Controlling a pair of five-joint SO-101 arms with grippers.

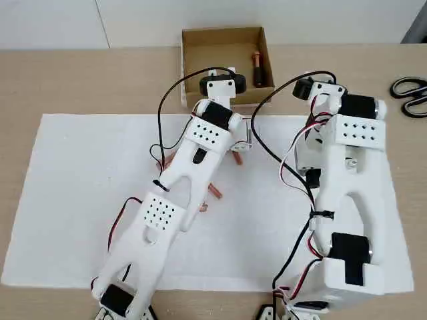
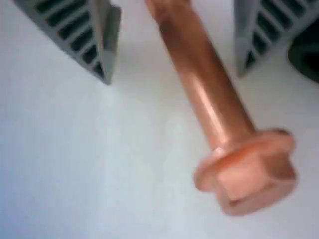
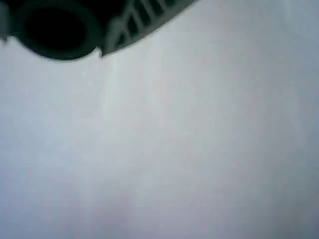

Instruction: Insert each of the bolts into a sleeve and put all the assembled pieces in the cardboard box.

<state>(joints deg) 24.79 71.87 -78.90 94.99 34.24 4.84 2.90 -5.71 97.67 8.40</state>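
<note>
A copper bolt (image 2: 214, 114) lies on the white sheet (image 1: 80, 187), its hex head toward the camera. My left gripper (image 2: 173, 77) stands open, with one grey ribbed finger on each side of the bolt's shaft and not touching it. In the high view this gripper (image 1: 241, 141) is just in front of the cardboard box (image 1: 189, 63), which holds one assembled piece (image 1: 257, 67). More bolts (image 1: 215, 191) lie beside the left arm. My right gripper (image 3: 55, 37) holds a black sleeve (image 3: 55, 30) low over the sheet, with a ribbed finger (image 3: 139, 17) against it.
Scissors (image 1: 410, 93) lie on the bare table at the far right. The right arm (image 1: 347, 167) stands close beside the left gripper. A dark object (image 2: 306, 55) sits at the edge of the left wrist view. The sheet's far left part is free.
</note>
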